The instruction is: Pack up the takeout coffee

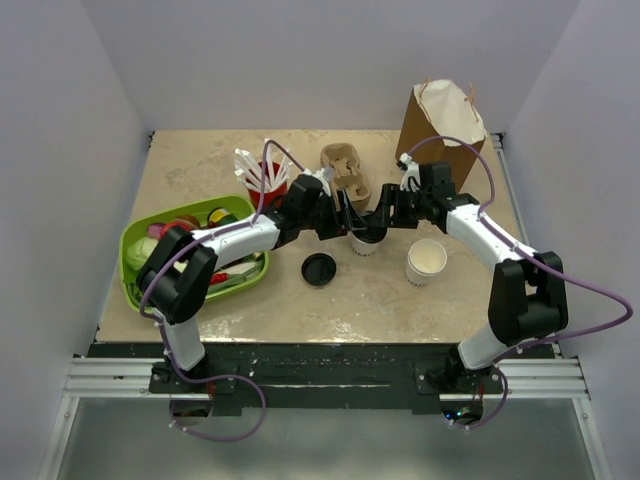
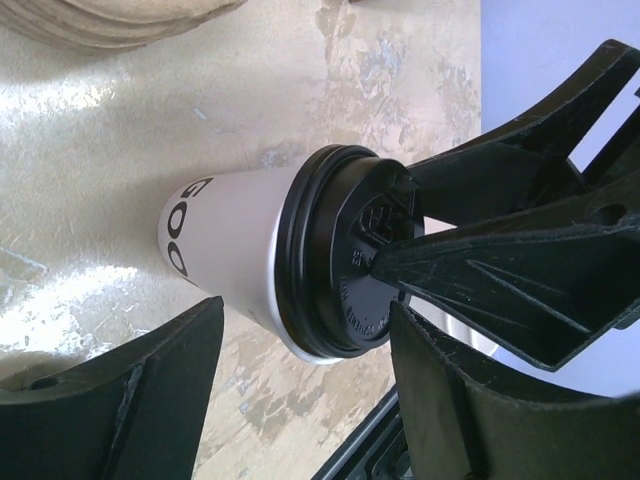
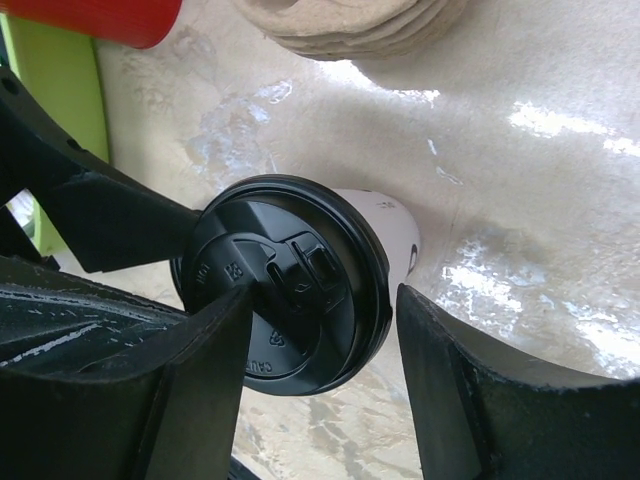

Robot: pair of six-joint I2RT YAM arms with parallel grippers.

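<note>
The takeout coffee, a white paper cup with a black sip lid, stands upright mid-table, with both grippers meeting at it. My left gripper is open; the cup's lidded end sits just past its fingertips, with table showing between the fingers. My right gripper is open and straddles the lid. One of its fingers lies across the lid top, and the other stands off the rim with a gap. In the left wrist view that finger's tip rests on the lid's centre.
A loose black lid lies left of the cup and a lidless white cup stands to its right. Behind are a cardboard cup carrier and a red holder. A brown paper bag stands back right; a green tray sits left.
</note>
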